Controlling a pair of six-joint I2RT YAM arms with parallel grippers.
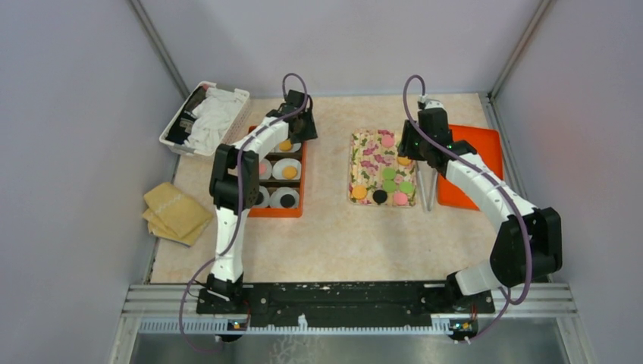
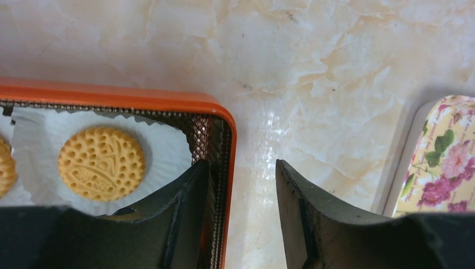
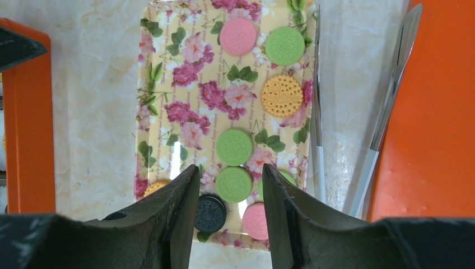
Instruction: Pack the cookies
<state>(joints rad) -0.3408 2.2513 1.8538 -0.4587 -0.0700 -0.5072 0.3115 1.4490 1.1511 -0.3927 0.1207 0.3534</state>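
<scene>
The left gripper (image 2: 241, 168) stands spread and holds nothing. Its fingers straddle the far right corner of the orange box (image 2: 140, 101): one finger is inside the wall, over the edge of a white paper cup (image 2: 162, 145), and the other is outside, above the bare table (image 2: 336, 84). Whether either finger touches the box wall cannot be told.

The right gripper (image 3: 230, 168) is also spread and empty. It hangs over the far right part of the flowered tray (image 3: 168, 84), and a green cookie (image 3: 233, 184) lies flat in the gap between its fingers.

The cookies (image 3: 234, 147) are round, so they have no long axis. All lie flat with the patterned face up. Most are loose on the tray: pink and green at the far end, an orange one by the right rim, then green, black and pink toward the near end. Others sit in cups inside the box, among them an orange cookie (image 2: 101, 163) beside the left gripper. The tray and the box both run lengthwise from near to far.

The right fingers hide parts of several cookies on the tray's near end. In the overhead view the left arm covers part of the box. A metal utensil (image 3: 386, 112) lies between the tray and an orange lid (image 3: 437, 112); its kind is hard to make out.
</scene>
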